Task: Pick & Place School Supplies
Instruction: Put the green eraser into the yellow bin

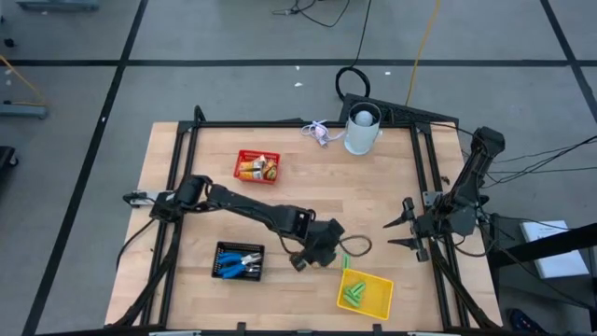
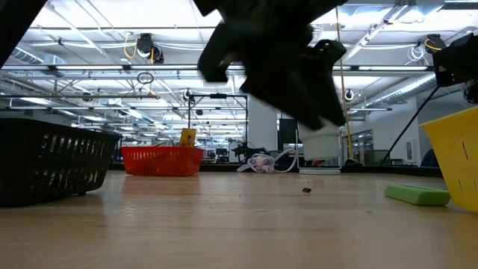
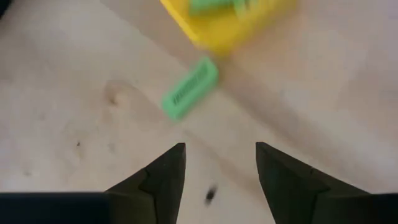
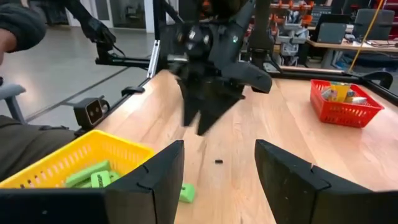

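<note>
1. Three mesh baskets sit on your table [image 1: 187,168]. Going left to right: the black basket [image 1: 239,262] near the front left holds blue-handled pliers [image 1: 244,264].
2. Next, the red basket [image 1: 256,166] sits farther back, left of centre, with yellow-orange items [image 1: 254,169] inside.
3. Your left arm reaches from the left edge across the middle. The left gripper [image 1: 315,250] hangs above the wood just left of the yellow basket [image 1: 366,291], fingers [image 3: 163,177] spread apart with nothing between them.
4. One green bar [image 3: 189,88] lies flat on the bare wood, right beside the yellow basket's near corner and outside it. The left wrist view shows it just ahead of the spread fingers, not touching them. The low view shows the same bar resting on the table against the basket's foot.
5. More green bars [image 1: 354,295] lie inside the yellow basket at the front, right of centre.
6. At the back edge, right of centre, stands a white cup [image 1: 362,130], with a small tangle of pale cord [image 1: 318,133] to its left.
7. Your right arm waits at the right edge. The right gripper [image 1: 403,232] points inward, its fingers parted and empty, well apart from the baskets.
8. A person's dark sleeve [image 4: 22,25] shows at the edge of the right wrist view, beyond the table.
</note>
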Motion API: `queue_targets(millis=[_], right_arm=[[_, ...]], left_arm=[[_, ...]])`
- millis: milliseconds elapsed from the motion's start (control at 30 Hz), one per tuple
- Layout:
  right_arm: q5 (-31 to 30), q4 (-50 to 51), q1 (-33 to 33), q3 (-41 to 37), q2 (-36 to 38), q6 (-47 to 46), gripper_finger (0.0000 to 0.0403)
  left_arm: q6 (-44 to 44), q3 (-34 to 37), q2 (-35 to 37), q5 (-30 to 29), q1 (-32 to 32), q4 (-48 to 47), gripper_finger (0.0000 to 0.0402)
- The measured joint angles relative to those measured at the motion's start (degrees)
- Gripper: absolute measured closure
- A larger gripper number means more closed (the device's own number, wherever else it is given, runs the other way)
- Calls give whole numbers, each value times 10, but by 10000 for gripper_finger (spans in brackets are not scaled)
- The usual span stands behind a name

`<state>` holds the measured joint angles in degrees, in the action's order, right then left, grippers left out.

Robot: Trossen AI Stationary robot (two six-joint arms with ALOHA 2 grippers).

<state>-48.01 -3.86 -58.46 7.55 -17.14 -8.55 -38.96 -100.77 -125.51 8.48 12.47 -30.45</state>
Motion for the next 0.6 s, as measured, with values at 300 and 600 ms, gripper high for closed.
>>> queue_targets(millis=[300,600], right_arm=[[-2,-20,0,0,-9,2,216],[-24,-26,0,0,-9,-13,216]], left_arm=[[-277,0,0,-153,23,-5,197],[-452,1,-17,-156,28,44,197]])
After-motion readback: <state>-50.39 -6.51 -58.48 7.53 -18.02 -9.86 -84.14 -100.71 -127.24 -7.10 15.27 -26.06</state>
